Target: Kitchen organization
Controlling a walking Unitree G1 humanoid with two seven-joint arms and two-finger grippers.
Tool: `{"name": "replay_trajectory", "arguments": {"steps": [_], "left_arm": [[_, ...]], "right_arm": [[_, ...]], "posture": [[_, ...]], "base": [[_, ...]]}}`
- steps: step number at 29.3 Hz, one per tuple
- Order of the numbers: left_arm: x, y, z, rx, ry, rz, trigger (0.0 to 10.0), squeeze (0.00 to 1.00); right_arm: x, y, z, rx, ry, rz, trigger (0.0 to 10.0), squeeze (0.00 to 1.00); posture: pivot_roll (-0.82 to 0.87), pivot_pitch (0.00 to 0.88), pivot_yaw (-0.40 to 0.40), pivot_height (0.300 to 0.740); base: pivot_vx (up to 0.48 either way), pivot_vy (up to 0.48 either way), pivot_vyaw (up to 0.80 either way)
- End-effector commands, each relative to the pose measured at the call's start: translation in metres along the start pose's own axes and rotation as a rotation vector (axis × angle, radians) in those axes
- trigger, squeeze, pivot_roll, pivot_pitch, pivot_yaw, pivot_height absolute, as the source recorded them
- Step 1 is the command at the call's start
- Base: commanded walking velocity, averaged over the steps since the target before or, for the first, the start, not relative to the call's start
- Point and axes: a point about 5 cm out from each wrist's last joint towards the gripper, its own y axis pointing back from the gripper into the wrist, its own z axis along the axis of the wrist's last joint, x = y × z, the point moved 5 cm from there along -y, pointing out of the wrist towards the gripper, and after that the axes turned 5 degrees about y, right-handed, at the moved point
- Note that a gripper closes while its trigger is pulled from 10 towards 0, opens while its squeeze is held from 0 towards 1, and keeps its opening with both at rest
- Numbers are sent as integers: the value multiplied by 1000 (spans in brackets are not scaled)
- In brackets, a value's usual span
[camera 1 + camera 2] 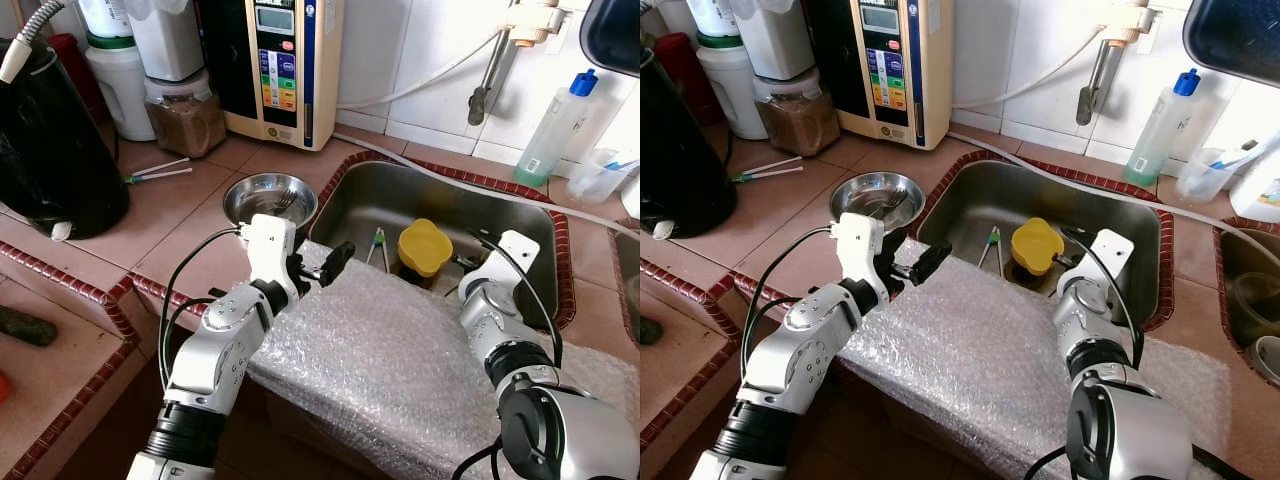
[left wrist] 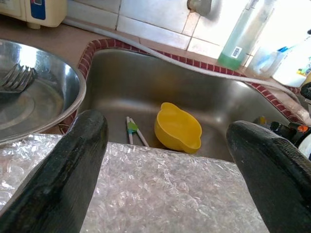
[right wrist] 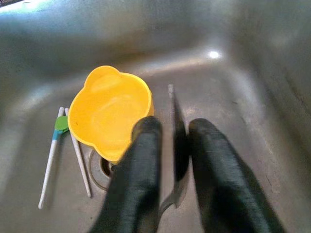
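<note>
A yellow bowl [image 1: 425, 245] sits over the drain of the steel sink [image 1: 400, 195], with a pair of white chopsticks with a green joint [image 1: 380, 245] beside it. My right gripper [image 3: 175, 128] hangs low inside the sink, just right of the bowl, shut on a thin metal utensil [image 3: 171, 102] that stands between its fingers. My left gripper [image 2: 167, 145] is open over the bubble wrap [image 1: 400, 360] at the sink's front left edge, with nothing between its fingers. A steel bowl [image 1: 268, 197] with a fork in it rests on the counter left of the sink.
The bubble wrap covers the counter's front edge. At the back stand a water purifier [image 1: 285, 60], a jar of brown powder [image 1: 185, 115] and a green soap bottle [image 1: 555, 125]. A black pot [image 1: 50, 140] is far left. The tap [image 1: 490, 70] hangs above the sink.
</note>
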Motion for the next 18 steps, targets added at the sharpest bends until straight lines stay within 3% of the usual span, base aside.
{"name": "replay_trajectory", "arguments": {"steps": [1, 8, 11, 13, 14, 17, 18], "left_arm": [[-4, -1, 3, -3, -18, -19, 10000, 1000], [0, -3, 11, -45, -48, 13, 10000, 1000], [6, -4, 21, -95, -54, 58, 10000, 1000], [13, -4, 30, -136, -63, 110, 10000, 1000], [13, -4, 30, -136, -63, 110, 10000, 1000], [24, -4, 39, -173, -67, 166, 10000, 1000], [24, -4, 39, -173, -67, 166, 10000, 1000]], "right_arm": [[4, 0, -1, 15, -22, 13, 10000, 1000], [16, 1, 5, -7, -46, 67, 10000, 1000], [28, 3, 12, -46, -59, 147, 10000, 1000], [46, 7, 20, -84, -90, 239, 10000, 1000], [46, 7, 20, -84, -90, 239, 10000, 1000], [70, 14, 33, -148, -119, 365, 10000, 1000], [70, 14, 33, -148, -119, 365, 10000, 1000]], "posture": [[129, 0, 15, 740], [116, 0, 22, 740], [116, 0, 24, 740], [113, 0, 25, 740], [113, 0, 25, 740], [115, 0, 22, 740], [115, 0, 22, 740]], "base": [[0, 0, 0], [0, 0, 0], [0, 0, 0], [0, 0, 0], [0, 0, 0], [0, 0, 0], [0, 0, 0]]}}
